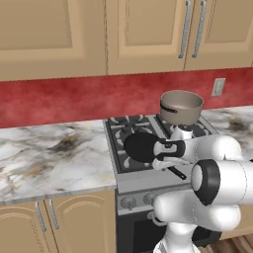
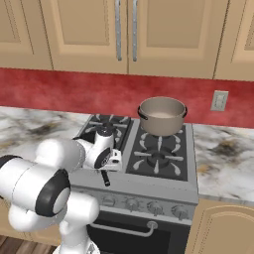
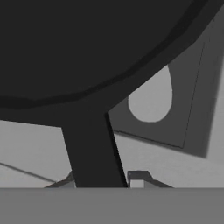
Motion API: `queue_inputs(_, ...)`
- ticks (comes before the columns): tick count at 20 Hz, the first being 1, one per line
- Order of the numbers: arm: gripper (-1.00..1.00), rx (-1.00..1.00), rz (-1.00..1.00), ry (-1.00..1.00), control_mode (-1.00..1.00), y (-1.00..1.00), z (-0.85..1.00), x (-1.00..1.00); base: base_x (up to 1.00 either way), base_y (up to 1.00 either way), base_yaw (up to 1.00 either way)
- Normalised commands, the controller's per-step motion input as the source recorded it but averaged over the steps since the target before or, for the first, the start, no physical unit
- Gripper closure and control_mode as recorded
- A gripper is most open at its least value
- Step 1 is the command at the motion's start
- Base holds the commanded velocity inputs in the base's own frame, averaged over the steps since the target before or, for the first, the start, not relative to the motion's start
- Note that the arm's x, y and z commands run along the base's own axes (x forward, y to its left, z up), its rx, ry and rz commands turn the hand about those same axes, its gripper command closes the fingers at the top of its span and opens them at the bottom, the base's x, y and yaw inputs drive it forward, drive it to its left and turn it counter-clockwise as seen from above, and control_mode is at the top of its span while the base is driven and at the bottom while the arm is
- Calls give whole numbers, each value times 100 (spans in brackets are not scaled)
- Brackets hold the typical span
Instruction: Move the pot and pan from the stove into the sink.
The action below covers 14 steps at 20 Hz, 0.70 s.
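Two pieces of cookware to shift, and neither has reached the sink.

Both pot (image 1: 181,106) and pan (image 1: 142,147) sit on the stove (image 2: 163,171): the pot at the back, the pan on a front burner. My claw (image 3: 101,181) sits astride the pan's handle (image 3: 92,151), fingers drawn in against it, though I cannot tell if the grip is firm. The handle's long axis runs from the pan's bowl toward the stove's front edge.
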Motion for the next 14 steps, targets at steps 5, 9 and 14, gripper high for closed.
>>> queue_inputs(5,100,6,0,0,-100,0,89,0,0,0,0)
queue_inputs(9,100,6,0,2,-100,0,100,-8,0,0,0)
queue_inputs(14,100,1,5,6,-100,0,76,-48,0,0,0)
